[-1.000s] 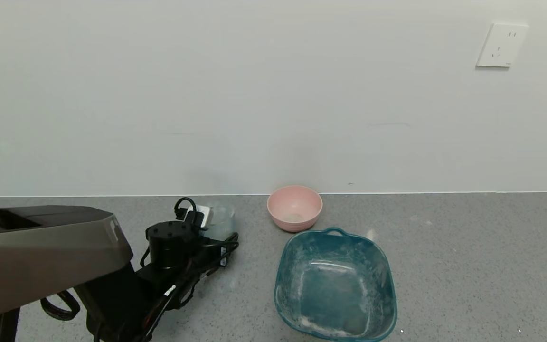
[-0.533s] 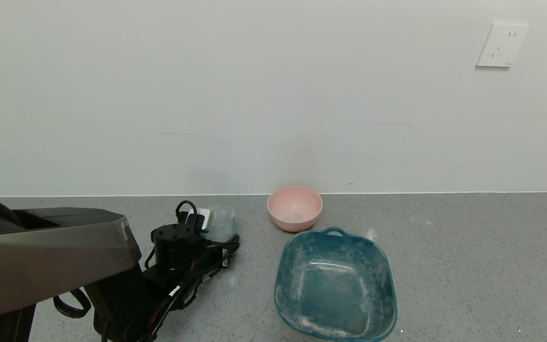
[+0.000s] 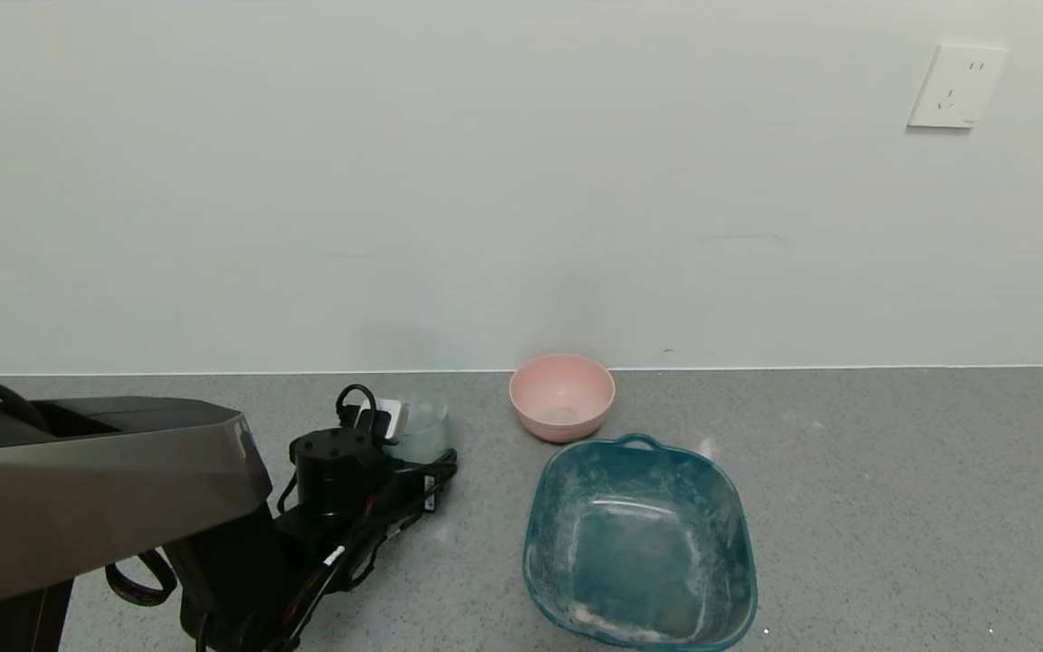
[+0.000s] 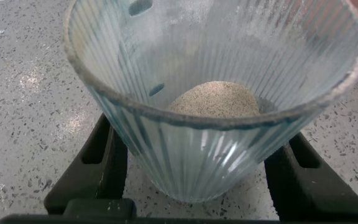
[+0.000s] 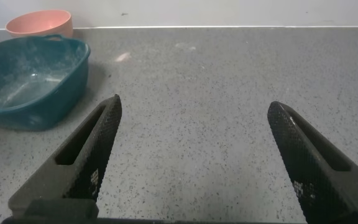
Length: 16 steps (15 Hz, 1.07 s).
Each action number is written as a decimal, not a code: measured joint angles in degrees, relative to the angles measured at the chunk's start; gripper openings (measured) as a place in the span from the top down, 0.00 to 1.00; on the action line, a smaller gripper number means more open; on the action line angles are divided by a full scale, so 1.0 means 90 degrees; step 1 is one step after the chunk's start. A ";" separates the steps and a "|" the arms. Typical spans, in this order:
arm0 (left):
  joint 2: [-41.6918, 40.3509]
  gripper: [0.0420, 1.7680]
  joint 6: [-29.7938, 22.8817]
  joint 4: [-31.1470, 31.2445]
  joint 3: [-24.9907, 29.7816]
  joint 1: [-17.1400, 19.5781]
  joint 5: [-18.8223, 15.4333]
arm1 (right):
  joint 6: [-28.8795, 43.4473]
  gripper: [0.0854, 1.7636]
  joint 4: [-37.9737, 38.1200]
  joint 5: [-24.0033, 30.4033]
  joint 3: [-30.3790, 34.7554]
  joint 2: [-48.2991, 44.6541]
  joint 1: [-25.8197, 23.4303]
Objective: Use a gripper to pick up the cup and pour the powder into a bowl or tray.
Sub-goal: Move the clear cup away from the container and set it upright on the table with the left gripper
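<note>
The cup (image 4: pixel 210 143), a ribbed pale-blue tumbler, stands upright between the black fingers (image 4: pixel 98 158) of my left gripper (image 4: pixel 204 171), which is shut on its lower part. A small heap of whitish powder (image 4: pixel 213 99) lies in its bottom. In the head view the cup (image 3: pixel 420 424) is at the back left of the counter, and the pink bowl (image 3: pixel 561 396) stands apart to its right. I cannot tell whether the cup's base touches the counter. My right gripper (image 5: pixel 194 118) hangs open over bare counter, holding nothing.
A teal squarish tub (image 3: pixel 639 539) dusted with white powder sits in front of the pink bowl, and it appears beside that bowl (image 5: pixel 39 23) in the right wrist view as well. The wall runs close behind the cup and bowl. Grey speckled counter (image 3: pixel 893 507) stretches to the right.
My left arm has hardly moved, with the cup still in its grip. The bowl and tub have not moved.
</note>
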 joint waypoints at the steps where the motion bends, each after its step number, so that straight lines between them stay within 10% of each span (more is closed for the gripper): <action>1: 0.0000 0.29 -0.0019 0.0000 0.0000 -0.0003 0.0001 | 0.0000 0.03 0.0000 0.0000 0.0000 0.0000 0.0000; 16: 0.0027 0.15 -0.0019 0.0012 0.0088 -0.0046 0.0014 | 0.0000 0.03 0.0000 0.0000 0.0000 0.0000 0.0000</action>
